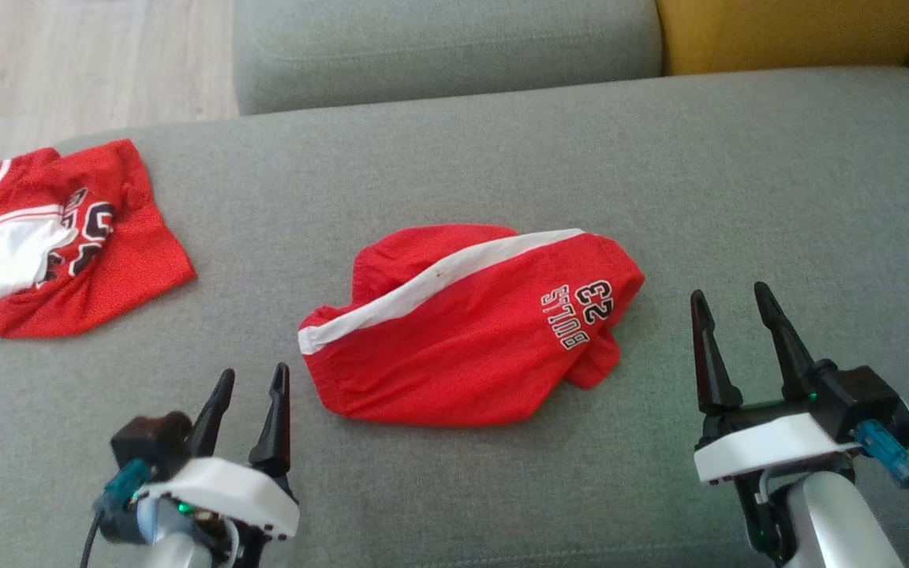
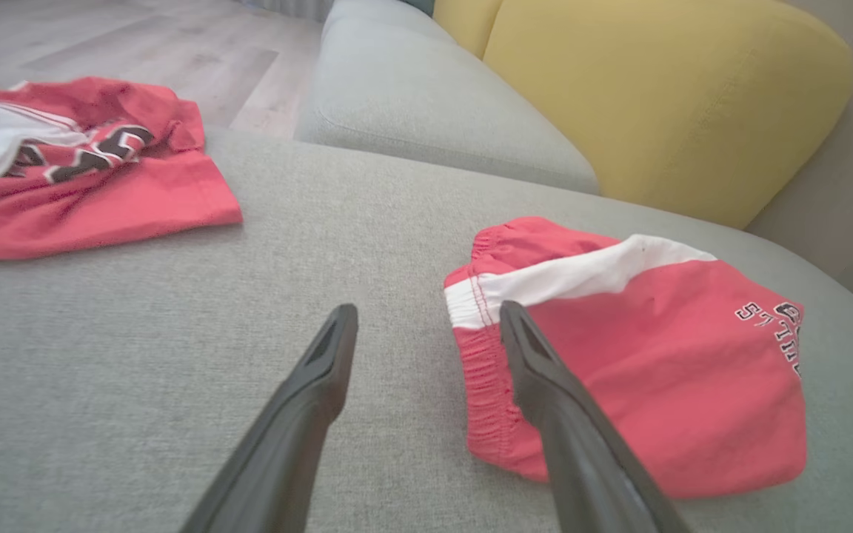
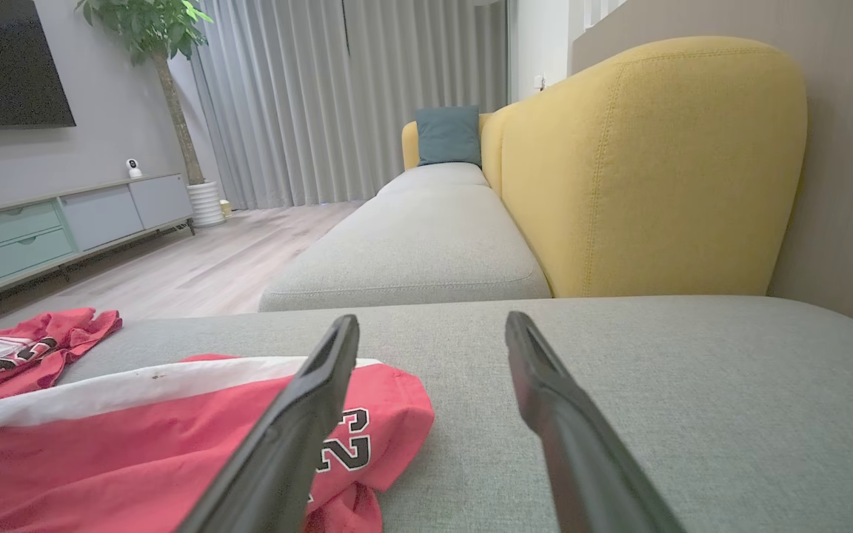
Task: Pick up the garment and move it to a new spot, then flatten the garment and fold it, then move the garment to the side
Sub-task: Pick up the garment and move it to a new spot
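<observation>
Garment: the red shorts (image 1: pixel 470 331) lie mid-cushion on the grey sofa seat (image 1: pixel 502 142), between the two grippers and touching neither.
Left gripper (image 1: pixel 255 371): fingers spread, holding nothing, just beside the waistband end.
Right gripper (image 1: pixel 728 290): fingers spread, empty, near the printed leg end.
Done, by the look: shorts set down, seemingly doubled over, fairly flat.
Remaining: a corner juts out underneath; tidying and moving aside probably remain.
Other cloth: a red jersey (image 1: pixel 68 237) sits rumpled at the far left.

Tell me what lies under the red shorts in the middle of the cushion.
The red shorts rest on the grey cushion, which shows all around them. A flap of their own cloth pokes out beneath the lettering. Anything else underneath is covered.
</observation>
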You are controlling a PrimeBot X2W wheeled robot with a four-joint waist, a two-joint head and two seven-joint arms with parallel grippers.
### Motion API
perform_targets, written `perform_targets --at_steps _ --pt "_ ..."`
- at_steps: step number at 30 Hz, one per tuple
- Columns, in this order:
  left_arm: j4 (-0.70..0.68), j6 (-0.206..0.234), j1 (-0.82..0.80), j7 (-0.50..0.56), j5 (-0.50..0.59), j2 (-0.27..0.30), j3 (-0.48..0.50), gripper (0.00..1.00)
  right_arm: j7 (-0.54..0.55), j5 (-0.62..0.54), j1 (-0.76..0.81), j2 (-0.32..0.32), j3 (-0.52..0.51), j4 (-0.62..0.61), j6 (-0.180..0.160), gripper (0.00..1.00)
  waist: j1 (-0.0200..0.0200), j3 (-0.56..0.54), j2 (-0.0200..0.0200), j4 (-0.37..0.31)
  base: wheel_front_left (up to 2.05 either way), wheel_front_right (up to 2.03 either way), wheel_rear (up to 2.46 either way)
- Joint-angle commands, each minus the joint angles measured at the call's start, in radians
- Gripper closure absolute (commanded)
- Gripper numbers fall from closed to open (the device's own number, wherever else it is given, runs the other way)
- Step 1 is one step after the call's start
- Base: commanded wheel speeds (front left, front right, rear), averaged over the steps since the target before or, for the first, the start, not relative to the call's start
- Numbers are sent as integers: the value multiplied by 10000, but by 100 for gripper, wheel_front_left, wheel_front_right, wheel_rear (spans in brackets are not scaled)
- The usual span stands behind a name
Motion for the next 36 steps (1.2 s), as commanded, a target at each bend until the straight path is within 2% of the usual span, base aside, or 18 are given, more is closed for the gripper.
perform_targets --at_steps 1,7,13,36 --pt "-572 88 -94 -124 200 -22 542 0 -107 -74 -126 -35 190 -272 75 0 0 -126 0 76 0 0 0" --pt "-1987 332 1000 -125 909 -507 1417 0 -107 -123 -93 -35 198 -245 75 0 0 -379 0 205 0 0 0" --pt "-2752 493 1868 -125 1503 -904 1708 0 -107 -41 52 -35 237 -240 75 0 0 -589 0 295 0 0 0" --pt "-2817 190 2151 -126 1967 -1220 2227 0 -107 347 180 -35 341 292 75 0 0 -630 0 366 0 0 0"
